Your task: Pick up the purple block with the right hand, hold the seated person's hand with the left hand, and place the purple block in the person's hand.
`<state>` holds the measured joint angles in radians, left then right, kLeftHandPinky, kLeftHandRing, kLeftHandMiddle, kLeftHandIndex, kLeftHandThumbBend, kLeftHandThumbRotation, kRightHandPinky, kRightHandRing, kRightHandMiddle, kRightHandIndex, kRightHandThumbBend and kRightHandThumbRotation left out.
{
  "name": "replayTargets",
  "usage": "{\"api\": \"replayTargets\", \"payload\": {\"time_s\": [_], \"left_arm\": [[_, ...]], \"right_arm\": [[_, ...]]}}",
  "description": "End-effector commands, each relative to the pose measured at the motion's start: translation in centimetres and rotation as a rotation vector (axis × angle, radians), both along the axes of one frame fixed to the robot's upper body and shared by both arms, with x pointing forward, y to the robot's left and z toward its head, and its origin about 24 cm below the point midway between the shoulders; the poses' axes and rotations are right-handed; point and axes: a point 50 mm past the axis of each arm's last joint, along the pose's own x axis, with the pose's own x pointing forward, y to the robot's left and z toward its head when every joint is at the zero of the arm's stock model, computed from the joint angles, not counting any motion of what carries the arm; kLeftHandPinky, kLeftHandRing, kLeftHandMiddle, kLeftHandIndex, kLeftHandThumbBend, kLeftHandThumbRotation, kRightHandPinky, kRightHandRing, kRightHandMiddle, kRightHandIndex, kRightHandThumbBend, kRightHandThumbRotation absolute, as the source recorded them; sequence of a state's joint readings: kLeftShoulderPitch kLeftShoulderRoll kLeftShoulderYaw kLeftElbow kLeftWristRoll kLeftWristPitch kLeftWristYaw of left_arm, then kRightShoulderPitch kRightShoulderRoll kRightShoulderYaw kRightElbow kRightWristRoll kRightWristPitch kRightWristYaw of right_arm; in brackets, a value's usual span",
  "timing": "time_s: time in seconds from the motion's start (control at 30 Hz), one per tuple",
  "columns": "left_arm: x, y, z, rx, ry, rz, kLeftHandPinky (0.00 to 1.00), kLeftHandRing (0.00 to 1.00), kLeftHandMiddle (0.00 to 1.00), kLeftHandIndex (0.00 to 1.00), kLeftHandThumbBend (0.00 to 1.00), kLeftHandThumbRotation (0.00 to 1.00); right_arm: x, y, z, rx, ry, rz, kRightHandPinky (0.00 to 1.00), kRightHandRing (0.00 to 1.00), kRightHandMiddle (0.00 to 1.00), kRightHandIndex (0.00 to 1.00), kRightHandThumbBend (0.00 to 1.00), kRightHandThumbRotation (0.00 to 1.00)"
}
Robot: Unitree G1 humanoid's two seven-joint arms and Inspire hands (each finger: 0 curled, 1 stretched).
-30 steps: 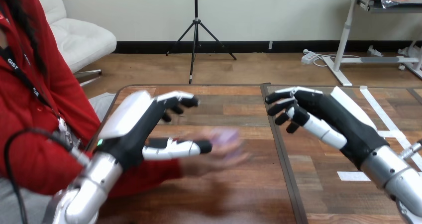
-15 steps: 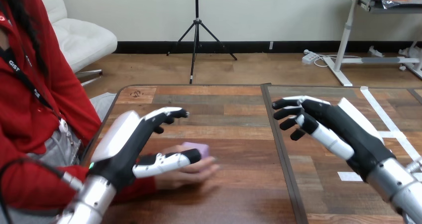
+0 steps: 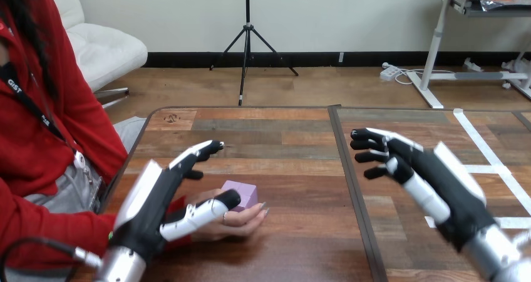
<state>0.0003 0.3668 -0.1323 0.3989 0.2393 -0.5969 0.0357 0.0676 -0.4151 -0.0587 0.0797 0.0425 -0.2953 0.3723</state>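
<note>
The purple block [image 3: 240, 195] lies in the person's hand [image 3: 242, 221], which rests palm up on the table's near left part. My left hand [image 3: 158, 197] is open just left of it, fingers straight and pointing away over the table. Its thumb [image 3: 199, 212] reaches across the front of the person's hand; I cannot tell whether they touch. My right hand [image 3: 421, 170] hovers open over the right half of the table, holding nothing, well apart from the block.
A dark seam [image 3: 350, 175] splits the wooden table [image 3: 288, 138] into two halves. White tape strips [image 3: 508, 222] lie on the right half near my right arm. The person sits close against the table's left edge.
The person's hand with the block has drawn back left and settled lower on the table. Both my hands have dropped and pulled back toward me.
</note>
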Motion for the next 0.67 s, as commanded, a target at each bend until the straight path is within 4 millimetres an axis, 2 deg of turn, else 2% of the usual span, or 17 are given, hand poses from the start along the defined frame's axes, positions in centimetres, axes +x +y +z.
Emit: {"api": "replayTargets", "payload": {"time_s": [0.0, 0.53, 0.63], "left_arm": [[0.2, 0.3, 0.6, -0.06, -0.052, 0.014, 0.79, 0.87, 0.87, 0.86, 1.0, 0.86], [-2.4, 0.6, -1.0, -0.178, -0.086, 0.058, 0.72, 0.79, 0.81, 0.8, 1.0, 0.98], [-2.9, 0.6, -1.1, -0.204, -0.094, 0.06, 0.71, 0.77, 0.79, 0.78, 0.96, 0.99]], "right_arm": [[-0.7, 0.1, -0.4, 0.079, -0.043, -0.038, 0.74, 0.84, 0.86, 0.88, 1.0, 1.0], [-4.5, 1.4, -3.2, 0.285, -0.074, -0.117, 0.74, 0.84, 0.86, 0.87, 1.0, 1.0], [-5.2, 1.7, -3.6, 0.321, -0.09, -0.14, 0.74, 0.83, 0.86, 0.86, 1.0, 1.0]]}}
